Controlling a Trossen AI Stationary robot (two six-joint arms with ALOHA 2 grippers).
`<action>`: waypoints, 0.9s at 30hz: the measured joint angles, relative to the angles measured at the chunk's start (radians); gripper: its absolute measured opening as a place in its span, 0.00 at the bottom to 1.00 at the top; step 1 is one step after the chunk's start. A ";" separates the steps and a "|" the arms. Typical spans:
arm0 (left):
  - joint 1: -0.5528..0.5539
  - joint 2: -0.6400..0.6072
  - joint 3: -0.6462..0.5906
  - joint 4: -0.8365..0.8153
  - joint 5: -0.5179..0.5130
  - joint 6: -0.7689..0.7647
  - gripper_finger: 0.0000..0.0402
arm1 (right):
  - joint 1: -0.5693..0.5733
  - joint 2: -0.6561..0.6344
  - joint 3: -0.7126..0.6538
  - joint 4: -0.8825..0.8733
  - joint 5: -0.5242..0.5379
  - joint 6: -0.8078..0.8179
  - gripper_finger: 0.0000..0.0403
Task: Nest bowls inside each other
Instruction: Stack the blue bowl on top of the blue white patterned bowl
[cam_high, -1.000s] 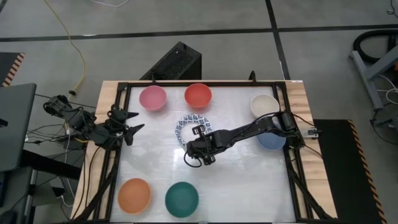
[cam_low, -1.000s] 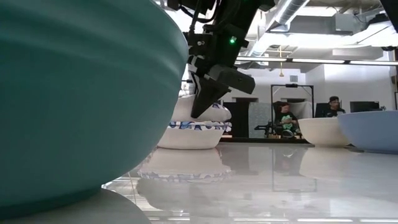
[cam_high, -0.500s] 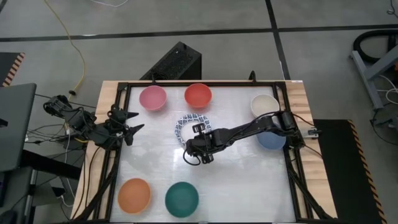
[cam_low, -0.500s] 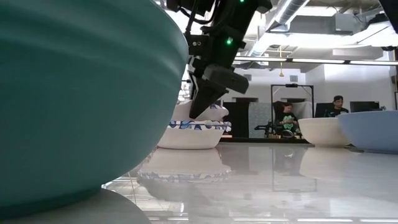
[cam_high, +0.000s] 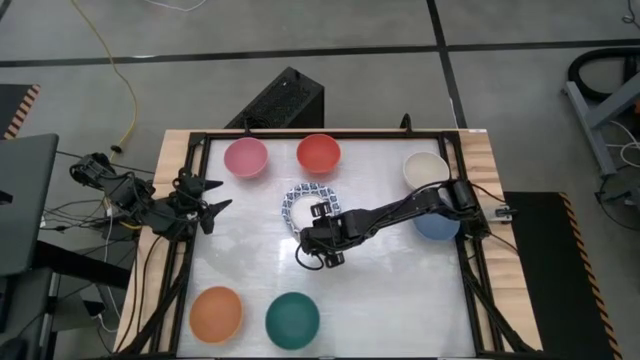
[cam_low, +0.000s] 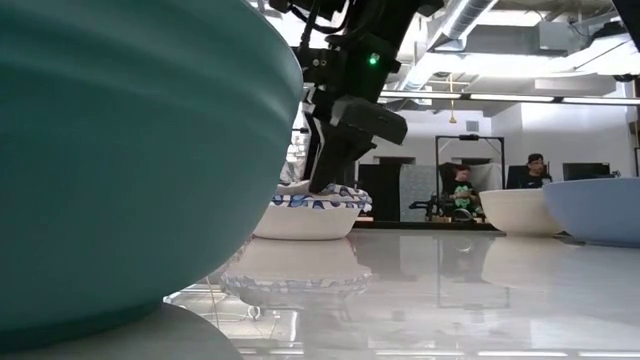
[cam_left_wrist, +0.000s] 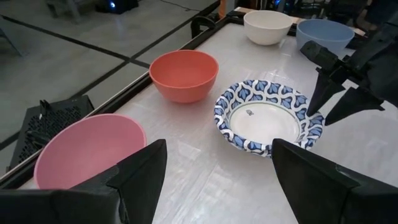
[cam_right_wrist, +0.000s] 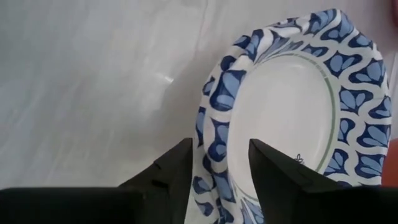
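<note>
Your table carries the blue-patterned bowl near its centre, resting flat. Your right gripper sits at the bowl's five o'clock edge, its fingers parted narrowly astride the rim, one inside and one outside, not clamping it. Your left gripper waits wide open at the table's nine o'clock edge.

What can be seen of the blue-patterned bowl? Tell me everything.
The blue-patterned bowl is round and shallow, with a white inside, a thin green ring and a broad rim of blue leaf shapes; it looks like paper. It sits upright near the table's middle, in front of the red bowl. The right gripper straddles its rim, fingers open, one inside and one outside.
</note>
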 joint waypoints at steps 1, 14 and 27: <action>0.000 0.000 0.000 0.000 0.000 0.000 0.69 | 0.000 0.000 0.000 -0.004 0.000 0.000 0.44; 0.000 0.000 0.000 0.000 -0.001 -0.002 0.69 | 0.034 0.000 0.000 -0.030 0.000 0.000 0.44; 0.000 0.000 0.000 -0.007 -0.002 -0.002 0.69 | 0.111 -0.006 0.011 -0.181 0.072 0.153 0.44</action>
